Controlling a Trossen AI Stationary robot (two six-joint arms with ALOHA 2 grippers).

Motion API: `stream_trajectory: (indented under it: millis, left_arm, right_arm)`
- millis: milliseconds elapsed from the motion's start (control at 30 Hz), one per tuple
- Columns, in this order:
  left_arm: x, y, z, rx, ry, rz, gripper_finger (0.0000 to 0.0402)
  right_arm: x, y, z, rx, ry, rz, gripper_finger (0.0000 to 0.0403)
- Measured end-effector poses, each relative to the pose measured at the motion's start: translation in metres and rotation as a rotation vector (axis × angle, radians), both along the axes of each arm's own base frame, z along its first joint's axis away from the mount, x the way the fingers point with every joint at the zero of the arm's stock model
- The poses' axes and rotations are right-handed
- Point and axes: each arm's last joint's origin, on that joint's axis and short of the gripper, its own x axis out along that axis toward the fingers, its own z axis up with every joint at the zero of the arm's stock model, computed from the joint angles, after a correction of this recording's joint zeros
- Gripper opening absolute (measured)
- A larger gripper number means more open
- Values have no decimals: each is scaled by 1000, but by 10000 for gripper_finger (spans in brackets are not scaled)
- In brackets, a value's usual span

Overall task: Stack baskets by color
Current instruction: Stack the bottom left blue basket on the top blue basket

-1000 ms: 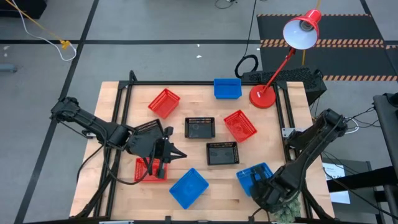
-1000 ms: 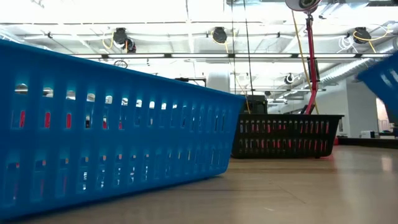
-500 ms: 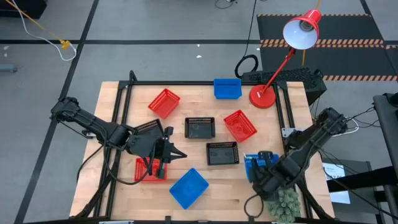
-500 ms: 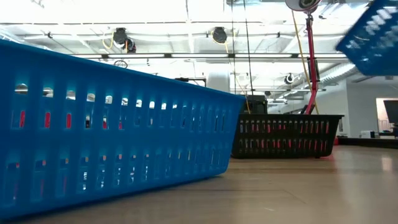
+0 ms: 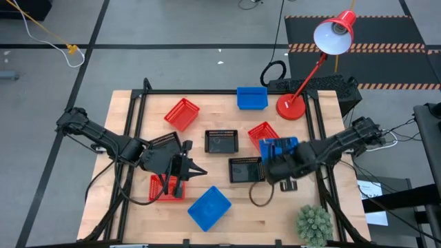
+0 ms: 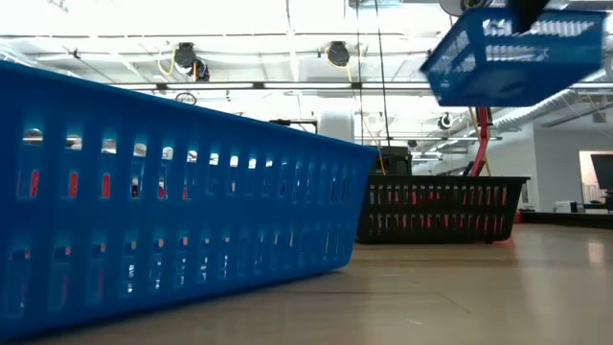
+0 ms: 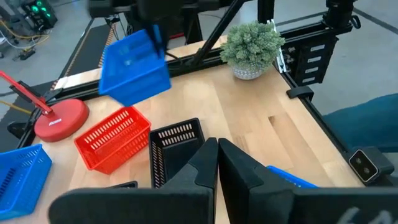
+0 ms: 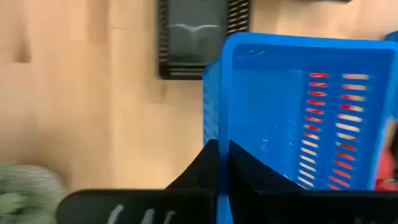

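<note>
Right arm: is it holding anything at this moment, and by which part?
Yes. The right hand is shut on the rim of one wall of a blue basket, carrying it clear of the table. The left hand is shut and empty.

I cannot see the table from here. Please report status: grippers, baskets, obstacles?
Right gripper shut on blue basket, carried in the air above red basket. Left gripper shut, empty, above red basket. No stacks yet. Lamp base nearby.

In the low view the near blue basket (image 6: 172,201) is cropped at the left edge, hiding most of the surface (image 6: 460,297) behind it.
</note>
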Motion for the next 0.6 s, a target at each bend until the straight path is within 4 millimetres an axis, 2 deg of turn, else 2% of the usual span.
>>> stream_trajectory:
  millis: [367,600]
  left_arm:
    - [0,0,-1,0,7,1,17]
    - [0,0,-1,-2,7,2,17]
  right_arm:
    - [16,-54,1,-179,35,140,4]
    - [26,-85,3,-270,-7,99,4]
